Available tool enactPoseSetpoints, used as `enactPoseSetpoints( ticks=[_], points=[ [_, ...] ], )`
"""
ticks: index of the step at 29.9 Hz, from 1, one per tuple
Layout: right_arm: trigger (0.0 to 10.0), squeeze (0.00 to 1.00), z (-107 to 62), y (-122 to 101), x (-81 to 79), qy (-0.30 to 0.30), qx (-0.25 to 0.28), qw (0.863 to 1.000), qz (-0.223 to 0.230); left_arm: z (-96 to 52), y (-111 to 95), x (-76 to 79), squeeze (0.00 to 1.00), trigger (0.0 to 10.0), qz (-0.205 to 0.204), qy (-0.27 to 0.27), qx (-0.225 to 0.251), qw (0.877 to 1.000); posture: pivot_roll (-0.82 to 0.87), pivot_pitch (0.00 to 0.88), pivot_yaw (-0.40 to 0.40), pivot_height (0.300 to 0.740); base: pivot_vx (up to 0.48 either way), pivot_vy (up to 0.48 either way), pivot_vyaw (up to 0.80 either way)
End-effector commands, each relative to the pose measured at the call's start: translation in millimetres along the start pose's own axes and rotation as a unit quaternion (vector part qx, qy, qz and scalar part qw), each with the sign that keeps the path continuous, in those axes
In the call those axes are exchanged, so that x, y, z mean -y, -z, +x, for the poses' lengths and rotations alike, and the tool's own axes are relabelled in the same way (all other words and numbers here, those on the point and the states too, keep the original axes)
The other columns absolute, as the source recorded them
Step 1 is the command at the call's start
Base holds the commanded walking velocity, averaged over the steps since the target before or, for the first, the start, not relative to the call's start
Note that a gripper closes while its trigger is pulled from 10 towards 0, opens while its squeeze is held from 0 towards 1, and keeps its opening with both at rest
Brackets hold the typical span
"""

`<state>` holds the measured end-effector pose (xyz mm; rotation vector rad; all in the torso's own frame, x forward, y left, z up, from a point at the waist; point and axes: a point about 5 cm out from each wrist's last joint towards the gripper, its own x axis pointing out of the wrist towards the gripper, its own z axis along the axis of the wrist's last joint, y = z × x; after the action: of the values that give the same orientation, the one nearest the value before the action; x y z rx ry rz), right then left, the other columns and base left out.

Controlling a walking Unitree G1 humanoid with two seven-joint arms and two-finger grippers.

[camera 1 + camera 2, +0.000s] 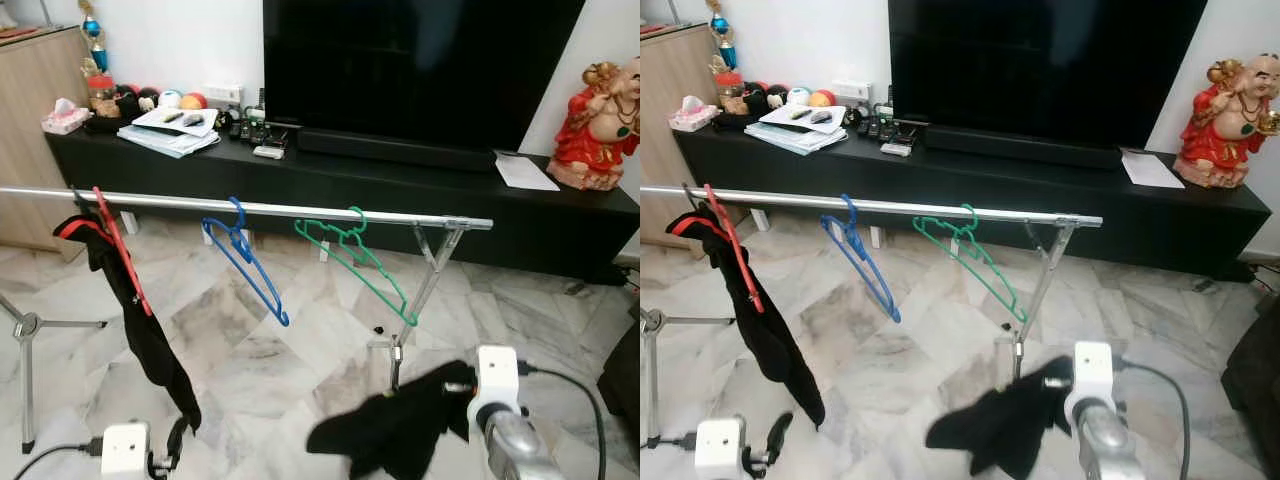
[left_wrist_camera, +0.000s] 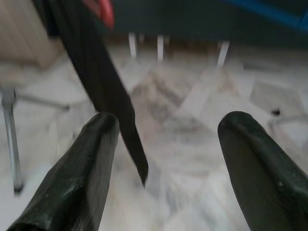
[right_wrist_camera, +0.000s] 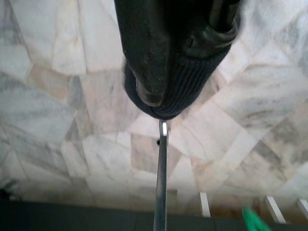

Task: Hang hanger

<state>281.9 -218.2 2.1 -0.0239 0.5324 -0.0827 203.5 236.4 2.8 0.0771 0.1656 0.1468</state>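
Nearest, the right end effector (image 1: pixel 455 395) pinches a limp black garment (image 1: pixel 385 430); soft, light. Left end effector (image 2: pixel 163 163) spread beside the red hanger (image 1: pixel 122 252).

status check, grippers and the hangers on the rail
Left gripper open, low by the hung black garment. Right gripper shut on dark cloth. Blue hanger, green hanger bare on rail.
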Motion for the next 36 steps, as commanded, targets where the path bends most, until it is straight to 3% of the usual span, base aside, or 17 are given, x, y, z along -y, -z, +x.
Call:
enactPoseSetpoints(
  ticks=[1,8,10,21,25,28,36],
  points=[
    [10.0,0.0,-0.7,0.7,6.8,0.02,0.014,1.0,0.015,-0.6,-8.9,2.7,0.0,10.0,0.009,-0.001,0.019,1.0,0.13,0.0,-0.072,0.74,0.0,0.0,0.0],
    [10.0,0.0,1.2,-7.6,7.4,0.03,0.044,0.998,0.015,0.2,-20.2,6.1,0.0,10.0,0.009,-0.003,0.037,0.999,0.13,0.0,-0.069,0.74,0.0,0.0,0.0],
    [10.0,0.0,2.7,-20.8,7.3,0.024,0.085,0.996,0.003,-0.4,-22.1,7.0,0.0,10.0,0.011,-0.001,0.034,0.999,0.12,0.0,-0.063,0.74,0.0,-0.279,0.0],
    [10.0,0.0,5.2,-51.5,-4.8,-0.016,0.156,0.988,0.002,2.0,-28.3,13.4,0.0,10.0,0.016,0.013,0.031,0.999,0.13,0.0,-0.056,0.74,0.0,-0.305,0.0],
    [10.0,0.0,6.9,-56.8,-7.8,-0.021,0.164,0.986,0.002,1.8,-29.4,12.7,0.0,10.0,0.023,0.021,0.027,0.999,0.14,0.0,-0.055,0.74,0.0,-0.344,0.0],
    [10.0,0.0,7.3,-57.7,-8.2,-0.021,0.166,0.986,0.006,1.2,-31.8,10.4,0.0,10.0,0.055,0.035,0.025,0.998,0.14,0.0,-0.043,0.74,0.0,-0.346,0.0],
    [10.0,0.0,6.9,-56.2,-5.6,-0.021,0.165,0.986,0.002,3.4,-34.6,3.8,0.0,10.0,0.055,0.018,0.02,0.998,0.14,0.0,-0.038,0.74,0.0,-0.342,0.0]
  ],
)
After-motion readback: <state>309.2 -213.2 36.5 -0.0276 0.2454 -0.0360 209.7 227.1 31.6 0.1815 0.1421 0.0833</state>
